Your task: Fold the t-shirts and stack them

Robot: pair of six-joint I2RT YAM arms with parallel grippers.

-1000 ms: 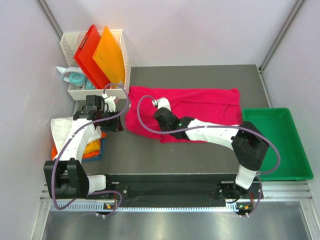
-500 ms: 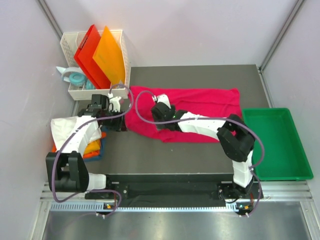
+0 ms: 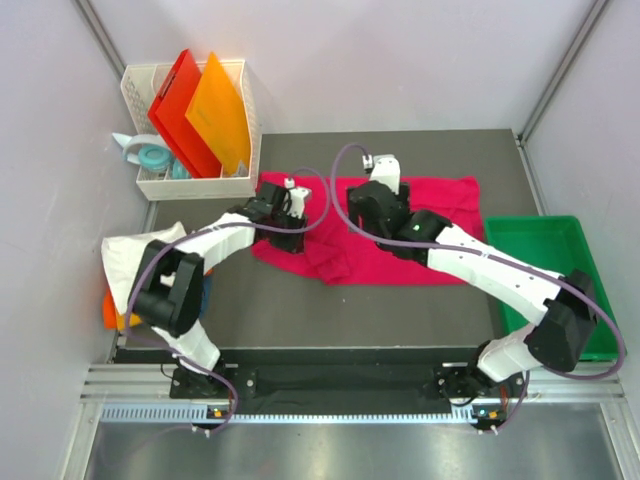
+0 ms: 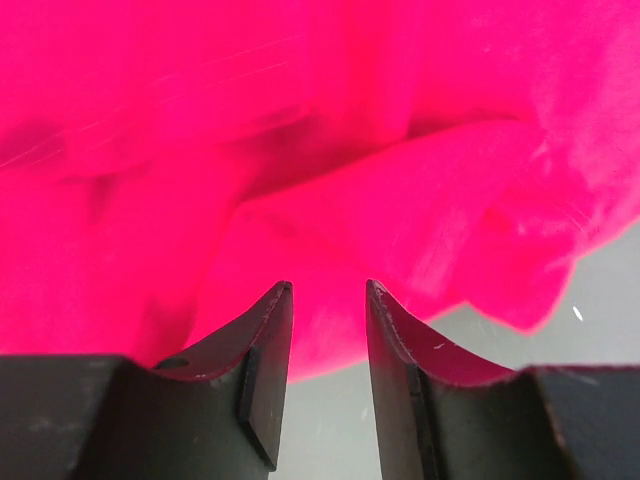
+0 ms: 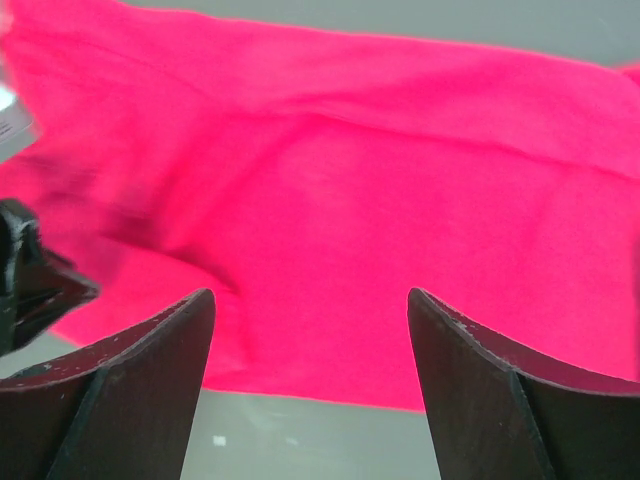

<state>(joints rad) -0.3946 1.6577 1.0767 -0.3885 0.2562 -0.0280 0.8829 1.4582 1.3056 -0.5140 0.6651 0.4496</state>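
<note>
Containers:
- The white perforated plastic basket (image 3: 243,80) sits at the desk's (image 3: 400,320) 10 o'clock corner. Two rigid, glossy boards stand tilted in it, a red board (image 3: 172,105) and an orange board (image 3: 220,110).
- Teal tape rolls (image 3: 152,157) are at the basket's left side. Cannot tell whether they are inside or just beside it.
- The green plastic tray (image 3: 550,290) is at 3 o'clock, shallow and rectangular, just beside the desk's right edge.

Cloth:
- The crimson-pink t-shirt (image 3: 440,210) lies on the dark matte desk, centre toward 12 o'clock, with its long side running 9 to 3. The fabric is soft and slightly fuzzy. The right part lies fairly flat and the left end is bunched into rumpled folds.
- The white t-shirt (image 3: 125,255) is at 9 o'clock at the desk's left edge, loosely heaped on the folded orange t-shirt (image 3: 108,308).

Arms:
- The left fingers (image 3: 288,232) (image 4: 328,290) are low at the shirt's bunched left end. They are parted by only a narrow gap, with cloth just past the tips and nothing pinched between them.
- The right fingers (image 3: 368,205) (image 5: 310,300) are above the shirt's middle, spread wide and holding nothing.
</note>
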